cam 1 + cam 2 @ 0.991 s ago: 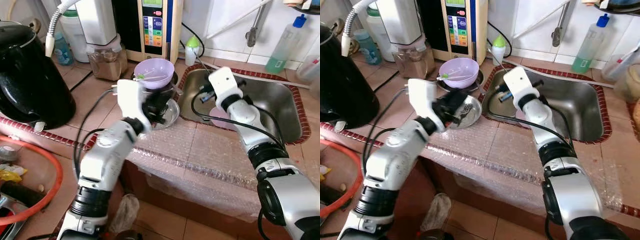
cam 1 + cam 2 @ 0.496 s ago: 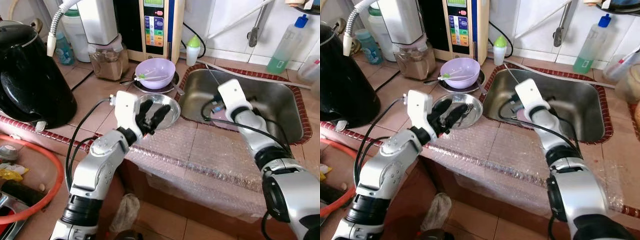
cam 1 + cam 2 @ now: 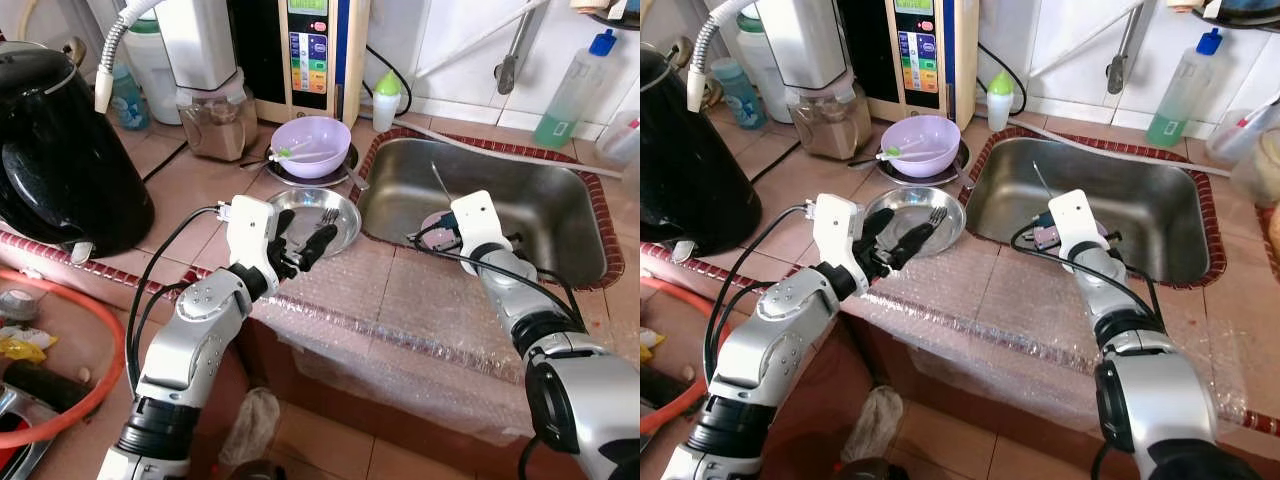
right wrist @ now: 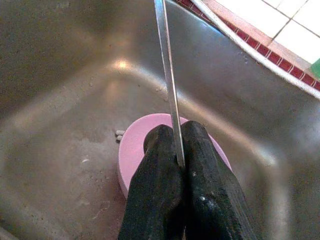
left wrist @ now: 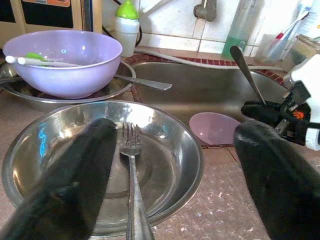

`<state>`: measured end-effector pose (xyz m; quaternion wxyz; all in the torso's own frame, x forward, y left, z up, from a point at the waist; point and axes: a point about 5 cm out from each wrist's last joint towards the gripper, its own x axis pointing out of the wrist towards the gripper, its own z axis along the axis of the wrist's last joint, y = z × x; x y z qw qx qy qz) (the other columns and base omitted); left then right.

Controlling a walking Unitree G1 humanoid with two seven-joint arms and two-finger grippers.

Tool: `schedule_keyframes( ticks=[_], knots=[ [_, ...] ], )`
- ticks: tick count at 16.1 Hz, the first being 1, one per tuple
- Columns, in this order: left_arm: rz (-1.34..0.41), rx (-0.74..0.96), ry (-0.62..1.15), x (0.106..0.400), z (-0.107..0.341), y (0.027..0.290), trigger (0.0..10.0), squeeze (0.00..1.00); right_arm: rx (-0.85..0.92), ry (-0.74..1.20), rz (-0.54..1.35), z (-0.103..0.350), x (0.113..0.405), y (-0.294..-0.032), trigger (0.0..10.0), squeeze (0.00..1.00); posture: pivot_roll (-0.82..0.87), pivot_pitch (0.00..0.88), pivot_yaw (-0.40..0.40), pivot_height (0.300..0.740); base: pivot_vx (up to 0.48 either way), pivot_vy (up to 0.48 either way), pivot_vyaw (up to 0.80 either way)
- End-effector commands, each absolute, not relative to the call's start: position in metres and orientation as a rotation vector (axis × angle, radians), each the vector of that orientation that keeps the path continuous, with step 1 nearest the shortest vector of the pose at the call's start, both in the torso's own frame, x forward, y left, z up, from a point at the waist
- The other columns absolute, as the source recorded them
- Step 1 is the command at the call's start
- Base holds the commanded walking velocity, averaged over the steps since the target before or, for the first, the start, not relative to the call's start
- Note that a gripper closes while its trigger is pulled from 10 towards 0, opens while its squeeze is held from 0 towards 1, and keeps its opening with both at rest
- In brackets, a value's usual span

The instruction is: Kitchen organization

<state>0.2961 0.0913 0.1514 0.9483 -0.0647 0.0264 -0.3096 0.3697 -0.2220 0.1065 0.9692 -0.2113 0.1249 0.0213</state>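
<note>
A steel plate [image 3: 340, 232] sits on the counter left of the sink [image 3: 540, 200], with a fork [image 5: 131, 165] lying in it. My left gripper [image 3: 301, 244] hovers open just in front of the plate's near rim, nothing between its fingers [image 5: 75, 175]. My right gripper [image 3: 1036, 236] is over the sink's near left side, shut on a metal spoon [image 4: 167, 75] that sticks upward. A pink bowl [image 4: 137, 145] lies on the sink floor right under it.
Behind the plate, a purple bowl [image 3: 312, 145] holding a green-and-white utensil rests on another steel dish. A black kettle [image 3: 60, 160] stands far left, appliances and bottles [image 3: 570, 90] line the back. Bubble wrap [image 3: 420, 310] covers the counter's front edge.
My left gripper has drawn back from over the plate toward the counter front, leaving the fork in it. My right gripper has moved nearer and lower in the sink, still holding the spoon.
</note>
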Motion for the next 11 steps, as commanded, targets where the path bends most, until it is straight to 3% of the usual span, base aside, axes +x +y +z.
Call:
schedule_keyframes(
  ticks=[1,2,3,4,11],
  knots=[
    [-0.636,-0.107,0.048,0.2967,0.1518,0.0897,10.0,1.0,-0.399,0.312,0.048,0.0958,0.3652,-0.2218,10.0,0.0,0.05,0.0,0.069,0.74,0.0,0.0,0.0],
    [-0.639,-0.076,0.044,0.2965,0.1511,0.0894,10.0,1.0,-0.39,0.322,0.053,0.094,0.3645,-0.2214,10.0,0.11,0.05,0.0,0.069,0.74,0.0,0.0,0.0],
    [-0.644,-0.078,0.048,0.296,0.1505,0.0889,10.0,1.0,-0.386,0.327,0.048,0.0932,0.364,-0.222,10.0,0.86,0.05,0.0,0.069,0.74,0.0,0.0,0.0],
    [-0.646,-0.077,0.053,0.2954,0.1488,0.0887,10.0,1.0,-0.362,0.342,0.033,0.0909,0.3627,-0.2238,10.0,1.0,0.05,0.0,0.069,0.74,0.0,0.0,0.0],
    [-0.634,-0.048,0.074,0.2954,0.1435,0.091,10.0,1.0,-0.316,0.314,0.048,0.0939,0.3644,-0.2202,10.0,1.0,0.05,0.0,0.062,0.74,0.0,0.0,0.0]
  ],
)
